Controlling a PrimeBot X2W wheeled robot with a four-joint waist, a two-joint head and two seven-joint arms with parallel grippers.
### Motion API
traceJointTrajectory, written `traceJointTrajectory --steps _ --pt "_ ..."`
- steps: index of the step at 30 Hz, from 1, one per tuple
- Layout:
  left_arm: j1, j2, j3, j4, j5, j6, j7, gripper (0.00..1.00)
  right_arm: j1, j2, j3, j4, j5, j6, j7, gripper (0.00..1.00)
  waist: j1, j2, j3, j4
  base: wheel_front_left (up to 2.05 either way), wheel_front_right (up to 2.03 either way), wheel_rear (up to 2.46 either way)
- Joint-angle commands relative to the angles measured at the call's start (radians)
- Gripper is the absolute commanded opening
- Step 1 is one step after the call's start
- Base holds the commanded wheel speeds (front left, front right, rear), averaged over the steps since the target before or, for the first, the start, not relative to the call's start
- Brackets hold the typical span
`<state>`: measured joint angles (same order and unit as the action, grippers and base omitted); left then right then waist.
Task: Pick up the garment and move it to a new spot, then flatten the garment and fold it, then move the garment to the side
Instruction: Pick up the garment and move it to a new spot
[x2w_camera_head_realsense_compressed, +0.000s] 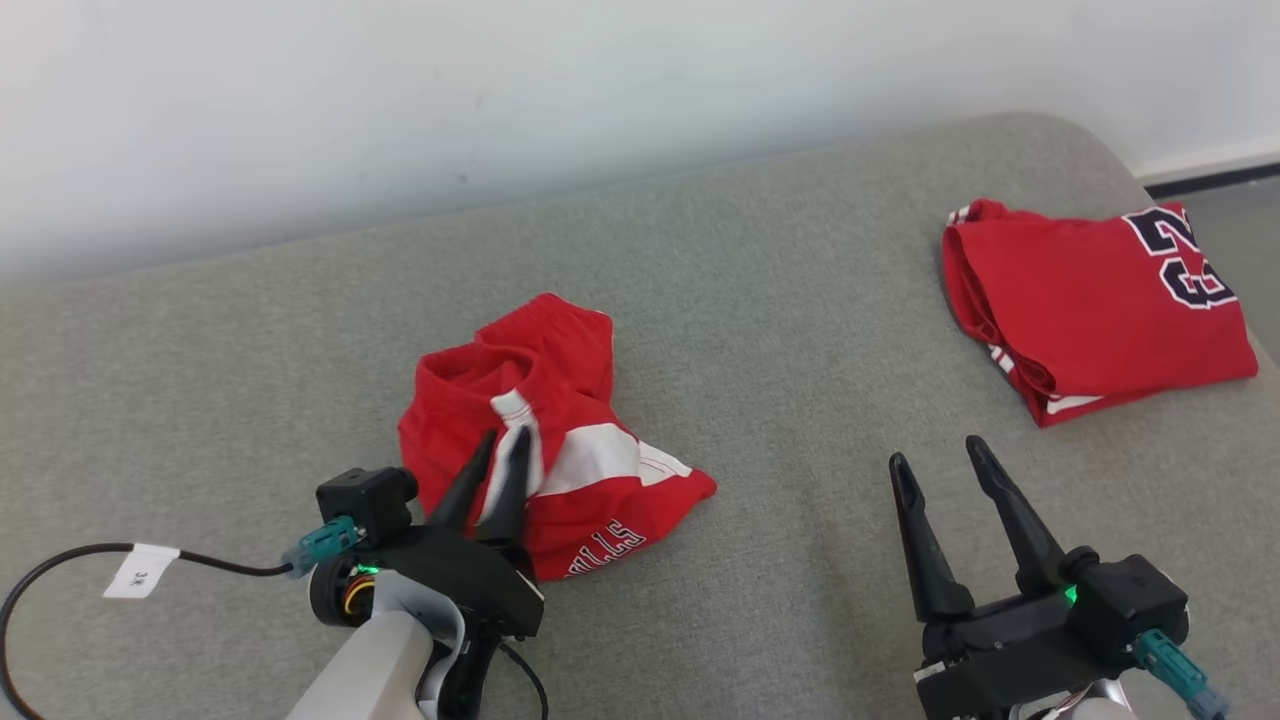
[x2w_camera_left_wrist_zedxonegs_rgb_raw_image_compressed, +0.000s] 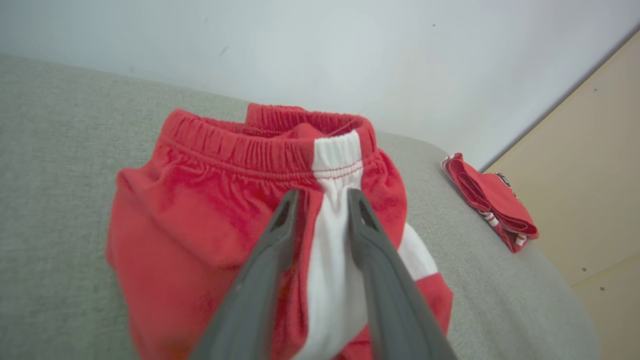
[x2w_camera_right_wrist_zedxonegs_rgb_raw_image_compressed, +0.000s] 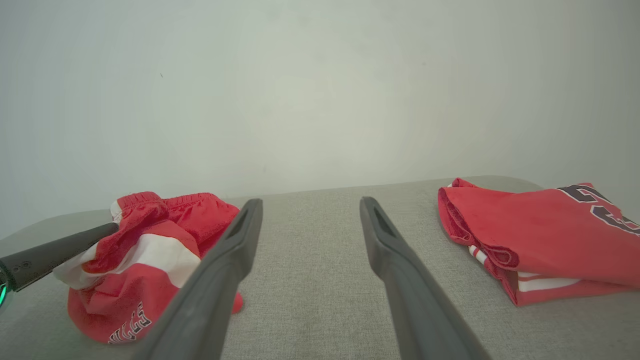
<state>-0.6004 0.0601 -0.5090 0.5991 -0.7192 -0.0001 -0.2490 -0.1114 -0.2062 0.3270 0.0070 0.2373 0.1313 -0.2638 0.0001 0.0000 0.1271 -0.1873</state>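
Shorts of red knit cloth with an elastic waistband and a broad white side stripe (x2w_camera_head_realsense_compressed: 560, 440) lie crumpled in a loose heap on the grey woven cushion (x2w_camera_head_realsense_compressed: 750, 250). They lie well apart from the folded red jersey with dark block numerals (x2w_camera_head_realsense_compressed: 1090, 300), off to the jersey's left as the robot faces it, and a little nearer the robot than the jersey is. Part of a line of white lettering shows on the heap's edge nearest the robot.

The left gripper (x2w_camera_head_realsense_compressed: 506, 434) is on the side of the shorts away from the jersey, its two dark fingers lying against the heap. In the left wrist view the gripper (x2w_camera_left_wrist_zedxonegs_rgb_raw_image_compressed: 322, 192) has its fingers parted, and the white stripe of the shorts (x2w_camera_left_wrist_zedxonegs_rgb_raw_image_compressed: 200, 215) runs through the gap between them just below the waistband. The jersey (x2w_camera_left_wrist_zedxonegs_rgb_raw_image_compressed: 492, 200) sits far off at the cushion's rim.

The right gripper (x2w_camera_head_realsense_compressed: 936, 450) hovers over bare cushion near the jersey, at its near left corner and apart from it. Its fingers are spread wide and nothing is between them. In its own wrist view the gripper (x2w_camera_right_wrist_zedxonegs_rgb_raw_image_compressed: 311, 201) frames open cushion, with the jersey (x2w_camera_right_wrist_zedxonegs_rgb_raw_image_compressed: 540, 225) on one side and the shorts (x2w_camera_right_wrist_zedxonegs_rgb_raw_image_compressed: 150, 270) on the other.

A black cable with a white tag (x2w_camera_head_realsense_compressed: 140, 570) trails from the left wrist, farther from the jersey.
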Motion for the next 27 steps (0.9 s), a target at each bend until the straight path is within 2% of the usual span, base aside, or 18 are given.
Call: traceJointTrajectory --steps 1,7,13,16,22,27 --pt "-0.002 0.001 -0.004 -0.002 0.01 -0.005 -0.007 1.0 0.012 -0.004 0.006 0.002 0.005 -0.001 0.0 1.0 -0.0001 0.0 -0.023 0.018 0.0 0.0 0.0" --pt "0.064 0.015 0.011 -0.053 0.065 0.012 -0.016 1.0 0.031 -0.002 0.034 0.022 0.036 -0.001 0.0 1.0 -0.0001 0.0 -0.088 0.067 0.0 0.0 0.0" --pt "0.201 0.06 0.102 -0.213 0.155 0.057 -0.017 1.0 0.04 -0.003 0.06 0.044 0.063 -0.001 0.0 1.0 -0.0001 0.0 -0.127 0.12 0.0 0.0 0.0" --pt "0.29 0.065 0.174 -0.299 0.19 0.068 -0.017 1.0 0.044 -0.001 0.061 0.055 0.062 -0.001 0.0 1.0 -0.0001 0.0 -0.145 0.145 0.0 0.0 0.0" --pt "0.451 0.07 0.307 -0.442 0.279 0.057 -0.017 1.0 0.072 0.001 0.046 0.06 0.052 -0.001 0.0 1.0 -0.0001 0.0 -0.173 0.188 0.0 0.0 0.0" --pt "0.536 0.068 0.358 -0.509 0.352 0.034 -0.017 1.0 0.095 0.0 0.025 0.053 0.045 -0.001 0.0 1.0 -0.0001 0.0 -0.191 0.209 0.0 0.0 0.0"
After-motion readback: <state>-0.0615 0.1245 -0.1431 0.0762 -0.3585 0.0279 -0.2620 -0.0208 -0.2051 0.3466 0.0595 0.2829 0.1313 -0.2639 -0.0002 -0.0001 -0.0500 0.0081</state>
